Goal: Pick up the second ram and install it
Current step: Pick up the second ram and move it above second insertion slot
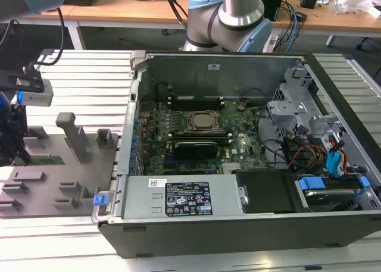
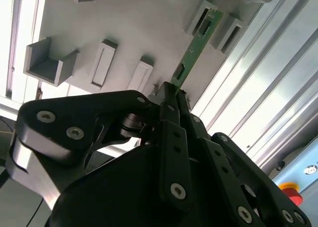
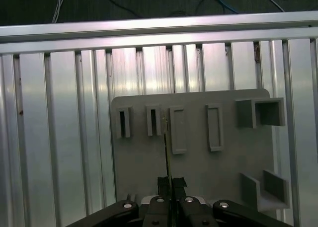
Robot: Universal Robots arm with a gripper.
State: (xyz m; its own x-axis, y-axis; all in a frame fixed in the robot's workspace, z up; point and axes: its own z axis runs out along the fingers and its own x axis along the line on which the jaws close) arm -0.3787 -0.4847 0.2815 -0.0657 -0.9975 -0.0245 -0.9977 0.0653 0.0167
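The tool (image 2: 175, 90) is pressed together on the second ram (image 2: 196, 40) at the grey holder tray (image 2: 124, 28) on the worktop. It pinches the flat faces near one end, probably to keep the stick straight (the open computer case (image 1: 238, 135) sits well apart).

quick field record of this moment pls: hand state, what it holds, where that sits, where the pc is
hand: shut on the second ram
second ram: green stick, reaching out from the fingertips
far end: at a slotted holder on the grey fixture plate
seated or lifted: cannot tell
open computer case: to the exterior view's right of the plate
install: not yet done
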